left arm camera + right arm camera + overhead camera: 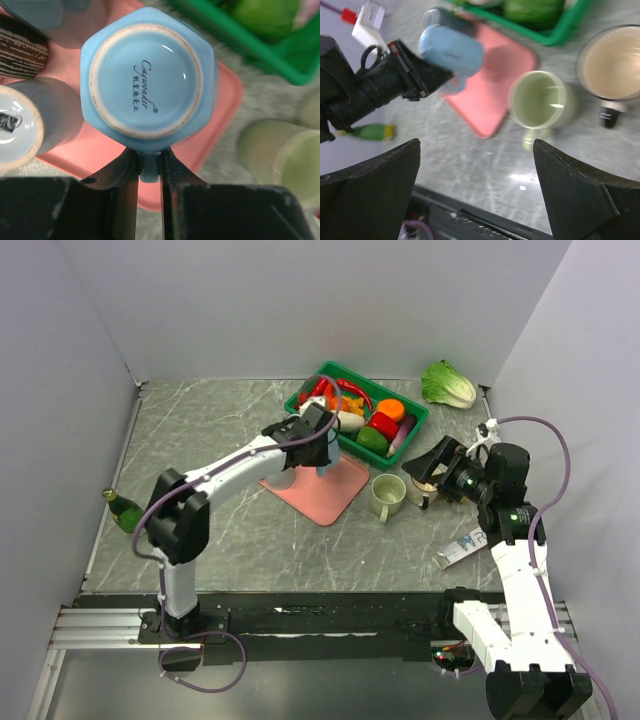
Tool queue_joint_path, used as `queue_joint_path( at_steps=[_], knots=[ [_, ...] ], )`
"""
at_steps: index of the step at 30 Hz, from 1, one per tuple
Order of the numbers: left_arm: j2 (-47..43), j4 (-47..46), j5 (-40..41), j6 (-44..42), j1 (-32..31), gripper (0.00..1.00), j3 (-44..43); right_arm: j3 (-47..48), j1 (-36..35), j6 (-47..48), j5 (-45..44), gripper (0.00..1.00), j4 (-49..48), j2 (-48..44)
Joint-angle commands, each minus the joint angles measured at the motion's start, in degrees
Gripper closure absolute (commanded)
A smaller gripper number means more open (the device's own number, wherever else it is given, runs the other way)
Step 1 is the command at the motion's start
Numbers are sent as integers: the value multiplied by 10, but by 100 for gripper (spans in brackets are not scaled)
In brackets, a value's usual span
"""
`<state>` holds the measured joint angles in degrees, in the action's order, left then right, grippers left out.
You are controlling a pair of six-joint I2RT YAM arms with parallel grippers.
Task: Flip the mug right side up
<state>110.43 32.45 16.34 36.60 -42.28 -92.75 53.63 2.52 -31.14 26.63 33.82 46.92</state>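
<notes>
Above the pink tray (220, 115), the left gripper (149, 165) clamps the blue mug (147, 75) by its handle, base toward the wrist, probably so a roll can right it, while the right gripper (425, 475) hangs open.

1. Item: mug (147, 80), light blue glazed ceramic with a faceted body, a pale unglazed foot ring and a dark script mark on the underside.
2. Pose: tipped sideways in the air, over the pink tray (492, 97).
3. Hold: handle (149, 172) pinched in the left gripper (149, 159).
</notes>
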Motion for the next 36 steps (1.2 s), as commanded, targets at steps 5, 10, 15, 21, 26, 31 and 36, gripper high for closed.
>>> queue_joint_path(
  at_steps=[5,10,15,21,26,31,36],
  knots=[
    [-144,-34,-105,-14,6,99,-127,-45,1,-125,160,0,-215,-8],
    [-170,-59,-226,34,34,99,-158,-44,-39,-210,171,1,-335,18],
    [-183,-148,-400,114,59,99,-141,-5,-128,-193,106,0,-387,41],
    [-199,-287,-533,178,62,99,-112,-12,-189,-254,78,2,-538,81],
    [-214,-366,-567,215,62,99,-68,1,-200,-264,28,7,-560,91],
    [-219,-462,-615,250,62,99,-35,-23,-200,-284,-25,13,-607,75],
    [-211,-489,-627,261,58,99,-29,-13,-200,-290,-29,26,-621,88]
  ],
)
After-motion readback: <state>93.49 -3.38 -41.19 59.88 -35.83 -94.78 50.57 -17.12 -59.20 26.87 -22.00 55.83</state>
